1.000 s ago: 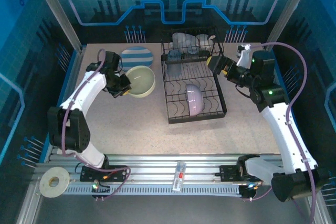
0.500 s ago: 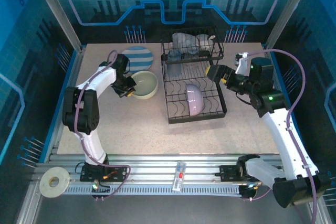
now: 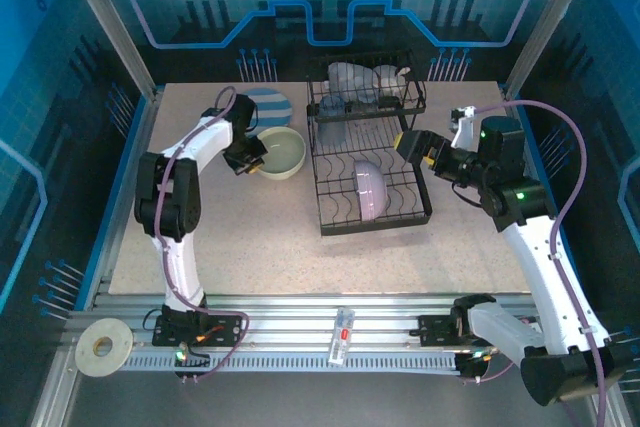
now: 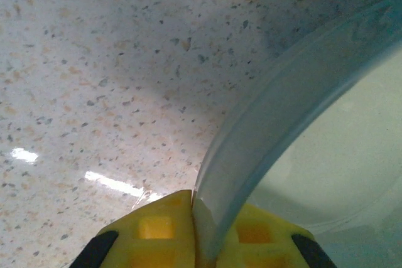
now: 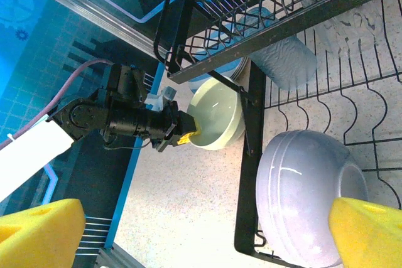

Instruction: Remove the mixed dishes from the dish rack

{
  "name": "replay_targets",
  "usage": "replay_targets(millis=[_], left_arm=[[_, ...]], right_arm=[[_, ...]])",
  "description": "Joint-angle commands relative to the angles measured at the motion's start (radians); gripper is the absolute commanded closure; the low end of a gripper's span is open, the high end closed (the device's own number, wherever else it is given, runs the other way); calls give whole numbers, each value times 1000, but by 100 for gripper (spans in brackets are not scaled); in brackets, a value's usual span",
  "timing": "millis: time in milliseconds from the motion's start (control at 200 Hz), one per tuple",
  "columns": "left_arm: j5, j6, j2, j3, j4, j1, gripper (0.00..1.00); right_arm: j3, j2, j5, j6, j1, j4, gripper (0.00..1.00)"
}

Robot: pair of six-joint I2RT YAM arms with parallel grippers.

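**Progress of unloading.** You see the task partly done. Two dishes are out of the dish rack (image 3: 393, 163) and on the table (image 3: 250, 237). A striped plate (image 3: 268, 102) lies flat at the back left. Just beside it stands the pale green bowl (image 3: 283, 150), upright, its rim clamped between the pads of the left hand (image 3: 249, 159) and not yet released.

Left to unload are the lavender bowl (image 3: 368, 187), tipped in the lower plate slots, a clear cup (image 5: 286, 61) under the top basket, and pale pieces in that basket, too small to sort. The right hand (image 3: 412, 142) hangs empty at the rack's right side, fingers wide apart.

No brand, label or writing is legible on any dish.
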Motion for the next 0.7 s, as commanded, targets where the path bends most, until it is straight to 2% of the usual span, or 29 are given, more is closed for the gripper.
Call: replay_targets(millis=[0,696], left_arm=[[9,-12,12,76,16,-14,100],[-21,-30,103,186,-24,-21,100]], right_arm=[[10,-14,5,-35,16,-40,0],[11,-49,25,-74,16,-106,0]])
